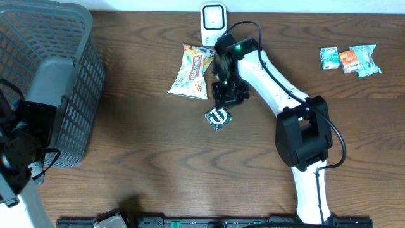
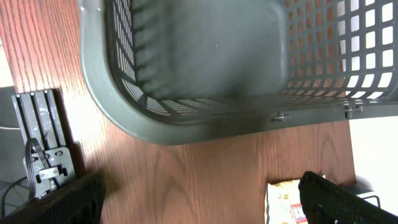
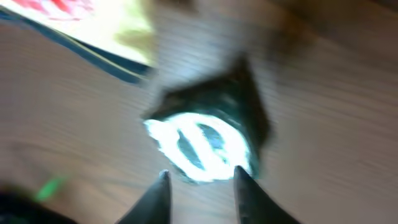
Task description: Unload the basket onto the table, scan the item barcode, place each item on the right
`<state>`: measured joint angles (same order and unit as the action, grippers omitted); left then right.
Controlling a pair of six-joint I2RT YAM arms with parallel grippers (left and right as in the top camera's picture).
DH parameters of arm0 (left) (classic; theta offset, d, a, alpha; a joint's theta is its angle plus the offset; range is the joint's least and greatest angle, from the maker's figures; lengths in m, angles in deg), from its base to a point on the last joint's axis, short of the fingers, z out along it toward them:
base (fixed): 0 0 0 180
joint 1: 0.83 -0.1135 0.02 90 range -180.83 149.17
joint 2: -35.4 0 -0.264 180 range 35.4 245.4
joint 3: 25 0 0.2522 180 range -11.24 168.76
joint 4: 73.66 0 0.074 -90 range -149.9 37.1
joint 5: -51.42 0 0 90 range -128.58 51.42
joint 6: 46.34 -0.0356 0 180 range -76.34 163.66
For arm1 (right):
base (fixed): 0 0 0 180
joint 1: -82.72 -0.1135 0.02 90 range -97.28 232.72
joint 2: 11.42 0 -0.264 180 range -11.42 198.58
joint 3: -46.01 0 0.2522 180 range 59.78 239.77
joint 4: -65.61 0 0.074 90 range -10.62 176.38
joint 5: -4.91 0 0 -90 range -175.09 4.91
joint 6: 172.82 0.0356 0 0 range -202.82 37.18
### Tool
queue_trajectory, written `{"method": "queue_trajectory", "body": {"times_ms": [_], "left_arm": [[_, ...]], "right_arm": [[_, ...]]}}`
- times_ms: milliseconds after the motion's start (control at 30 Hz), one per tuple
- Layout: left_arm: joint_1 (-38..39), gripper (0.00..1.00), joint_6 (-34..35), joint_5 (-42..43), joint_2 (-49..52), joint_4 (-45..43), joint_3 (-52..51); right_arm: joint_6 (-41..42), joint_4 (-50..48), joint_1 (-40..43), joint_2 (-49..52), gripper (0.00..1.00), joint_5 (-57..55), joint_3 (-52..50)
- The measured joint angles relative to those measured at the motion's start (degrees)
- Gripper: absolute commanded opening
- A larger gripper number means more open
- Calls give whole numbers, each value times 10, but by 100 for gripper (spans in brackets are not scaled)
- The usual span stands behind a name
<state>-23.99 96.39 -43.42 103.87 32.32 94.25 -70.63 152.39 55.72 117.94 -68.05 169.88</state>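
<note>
Dark-green with a round white logo, the packet (image 1: pixel 218 118) lies flat on the table (image 1: pixel 126 183) just ahead of the right end effector (image 1: pixel 226 100), on the side away from the white scanner (image 1: pixel 214 18) at the far edge. The right fingers (image 3: pixel 160 194) stand a little apart, released, with nothing between them. The packet sits just past their tips, corner-on and roughly square, so no long axis shows. The right arm is far nearer. The left end effector (image 2: pixel 199 210) hangs spread wide and empty by the basket (image 2: pixel 186 124), well apart. The right wrist view is blurred, so I cannot tell whether the tips touch the packet, and no barcode shows. A snack bag (image 1: pixel 192 71) lies nearer the scanner.
</note>
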Motion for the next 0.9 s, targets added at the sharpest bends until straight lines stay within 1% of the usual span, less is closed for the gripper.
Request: {"method": "queue_trajectory", "body": {"times_ms": [67,100,133,200,300,367,400,433,467,533,600,667,900], "left_arm": [[0,97,0,0,0,0,0],[0,97,0,0,0,0,0],[0,97,0,0,0,0,0],[0,98,0,0,0,0,0],[0,98,0,0,0,0,0],[0,98,0,0,0,0,0],[0,98,0,0,0,0,0],[0,97,0,0,0,0,0],[0,98,0,0,0,0,0],[0,98,0,0,0,0,0],[0,97,0,0,0,0,0],[0,98,0,0,0,0,0],[0,97,0,0,0,0,0]], "right_arm": [[8,-24,-10,0,23,10,0],[18,-34,-16,0,25,9,0],[28,-42,-21,0,28,4,0],[60,-59,-36,0,41,-14,0],[106,-74,-53,0,41,-43,0],[141,-78,-66,0,43,-73,0],[156,-77,-72,0,47,-89,0],[177,-76,-80,0,54,-112,0],[190,-73,-86,0,58,-130,0],[217,-65,-99,0,59,-166,0],[243,-56,-112,0,76,-196,0],[265,-45,-122,0,99,-217,0],[334,-28,-135,0,99,-265,-25]]}}
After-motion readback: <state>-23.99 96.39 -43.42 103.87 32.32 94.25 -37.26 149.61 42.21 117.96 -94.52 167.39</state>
